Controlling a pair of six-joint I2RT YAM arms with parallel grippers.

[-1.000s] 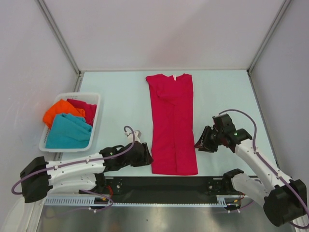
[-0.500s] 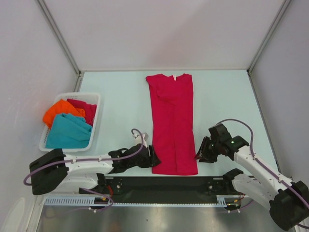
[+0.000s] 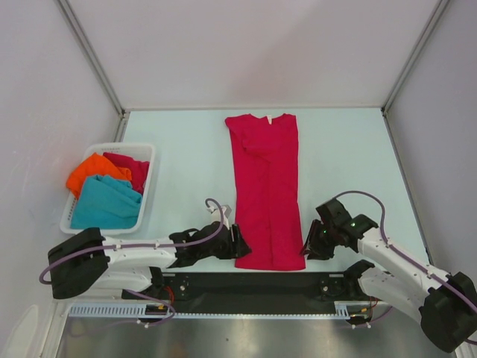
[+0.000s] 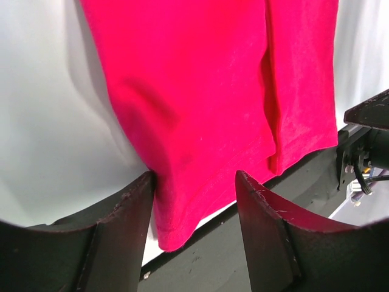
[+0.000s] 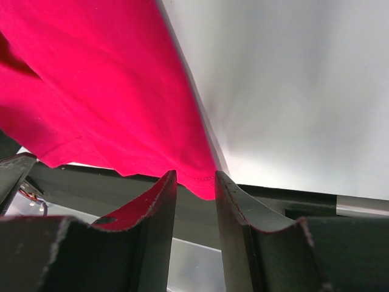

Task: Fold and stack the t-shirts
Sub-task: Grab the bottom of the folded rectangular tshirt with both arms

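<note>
A crimson t-shirt (image 3: 264, 190), folded into a long strip, lies flat in the middle of the table, collar at the far end. My left gripper (image 3: 237, 250) is at its near left hem corner; in the left wrist view (image 4: 194, 194) the jaws stand open with that corner (image 4: 176, 225) between them. My right gripper (image 3: 307, 250) is at the near right hem corner; in the right wrist view (image 5: 196, 182) the jaws stand narrowly open with the corner's tip (image 5: 203, 185) just between the fingertips. Orange (image 3: 93, 170), crimson (image 3: 130, 168) and teal (image 3: 106, 203) t-shirts lie bunched in the basket.
The white slotted basket (image 3: 145, 149) stands at the left of the table. A black rail (image 3: 253, 287) runs along the near edge just below the shirt's hem. Grey walls close the back and both sides.
Both grippers have moved in to the shirt's near hem corners: the left to the right, the right toward the near edge. The shirt has not moved.
</note>
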